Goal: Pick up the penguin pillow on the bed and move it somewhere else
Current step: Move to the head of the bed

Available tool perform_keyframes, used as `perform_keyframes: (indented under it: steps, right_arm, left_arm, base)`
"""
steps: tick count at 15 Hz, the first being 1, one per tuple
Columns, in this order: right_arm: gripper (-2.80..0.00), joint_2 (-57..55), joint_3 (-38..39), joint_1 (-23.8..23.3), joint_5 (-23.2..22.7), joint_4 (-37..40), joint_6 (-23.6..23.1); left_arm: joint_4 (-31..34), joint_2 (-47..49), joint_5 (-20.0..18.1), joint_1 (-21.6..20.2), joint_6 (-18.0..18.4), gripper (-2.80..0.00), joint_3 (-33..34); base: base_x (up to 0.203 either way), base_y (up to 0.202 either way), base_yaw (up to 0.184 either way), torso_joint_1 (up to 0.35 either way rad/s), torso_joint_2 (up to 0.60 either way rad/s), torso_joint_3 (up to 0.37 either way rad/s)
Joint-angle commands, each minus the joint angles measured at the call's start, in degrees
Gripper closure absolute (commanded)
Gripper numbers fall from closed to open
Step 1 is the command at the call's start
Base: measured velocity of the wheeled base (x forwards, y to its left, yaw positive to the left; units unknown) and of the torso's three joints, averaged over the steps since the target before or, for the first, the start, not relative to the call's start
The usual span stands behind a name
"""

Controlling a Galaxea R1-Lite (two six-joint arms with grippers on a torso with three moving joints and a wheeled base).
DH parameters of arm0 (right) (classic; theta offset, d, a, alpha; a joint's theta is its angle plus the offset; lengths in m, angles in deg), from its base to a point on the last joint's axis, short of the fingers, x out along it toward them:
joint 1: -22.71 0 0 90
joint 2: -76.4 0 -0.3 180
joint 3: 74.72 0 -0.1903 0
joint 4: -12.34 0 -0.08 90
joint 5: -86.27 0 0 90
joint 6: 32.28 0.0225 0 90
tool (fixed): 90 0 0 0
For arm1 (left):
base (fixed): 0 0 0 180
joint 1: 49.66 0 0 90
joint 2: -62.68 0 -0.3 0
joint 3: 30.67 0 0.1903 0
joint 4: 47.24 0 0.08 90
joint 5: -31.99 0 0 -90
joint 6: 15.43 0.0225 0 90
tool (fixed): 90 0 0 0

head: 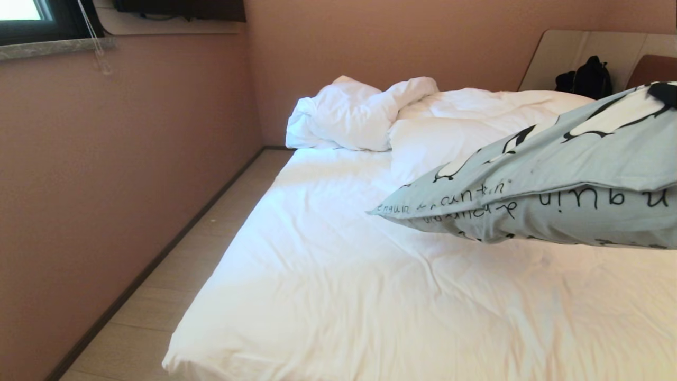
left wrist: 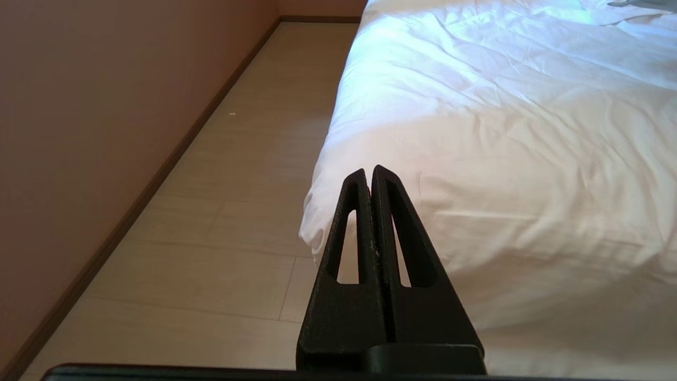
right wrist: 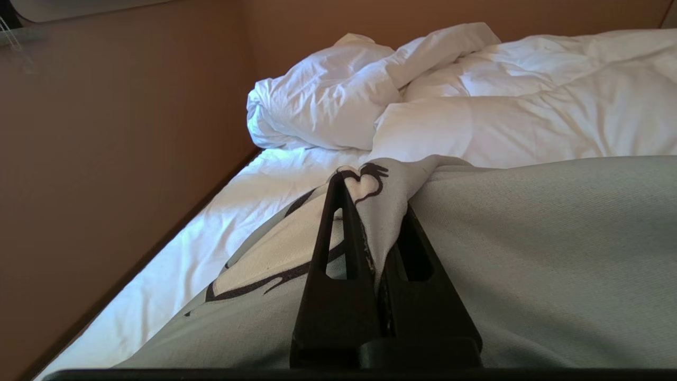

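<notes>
The penguin pillow (head: 555, 174), light blue with black-and-white penguins and dark lettering, hangs tilted above the right side of the bed (head: 344, 275), clear of the white sheet. In the right wrist view my right gripper (right wrist: 373, 201) is shut on a bunched fold of the penguin pillow (right wrist: 529, 254), and the cloth spreads out below the fingers. The right arm itself does not show in the head view. My left gripper (left wrist: 370, 172) is shut on nothing and hangs low by the near corner of the bed (left wrist: 502, 132).
A crumpled white duvet (head: 359, 114) lies heaped at the far end of the bed. A black bag (head: 584, 79) sits against the beige headboard surround (head: 582, 45). A narrow strip of floor (head: 201, 248) runs between the bed and the pink wall (head: 106, 185).
</notes>
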State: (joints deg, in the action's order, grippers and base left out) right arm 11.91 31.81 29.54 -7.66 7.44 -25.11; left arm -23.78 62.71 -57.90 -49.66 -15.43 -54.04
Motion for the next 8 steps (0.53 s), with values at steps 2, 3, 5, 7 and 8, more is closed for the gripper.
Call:
perform_keyframes:
  steps: [2, 3, 5, 7, 8]
  right_arm:
    - [0.0, 0.15, 0.01, -0.06, -0.03, -0.21, 0.04]
    - [0.0, 0.27, 0.01, -0.06, -0.03, -0.29, 0.04]
    - [0.0, 0.63, 0.01, -0.06, -0.03, -0.29, 0.04]
    - [0.0, 0.79, 0.01, -0.06, -0.03, -0.29, 0.04]
    - [0.0, 0.86, 0.01, -0.06, -0.03, -0.29, 0.04]
  left_arm:
    - [-0.01, -0.02, 0.07, 0.0, -0.09, 0.0, 0.09]
    - [-0.01, -0.02, 0.07, 0.0, -0.17, 0.0, 0.09]
    - [-0.01, -0.02, 0.07, 0.0, -0.18, 0.0, 0.09]
    - [-0.01, -0.02, 0.0, 0.0, -0.09, 0.0, 0.09]
    - [-0.01, -0.02, 0.05, 0.0, -0.09, 0.0, 0.09]
  base:
    - [-0.134, 0.0, 0.003, 0.005, 0.0, 0.006]
    - [-0.19, 0.0, -0.001, -0.004, 0.0, 0.002]
    - [-0.191, 0.0, 0.0, -0.004, 0.0, 0.005]
    - [-0.18, 0.0, -0.002, 0.0, 0.0, 0.002]
    - [-0.12, 0.0, 0.005, -0.007, 0.0, 0.011]
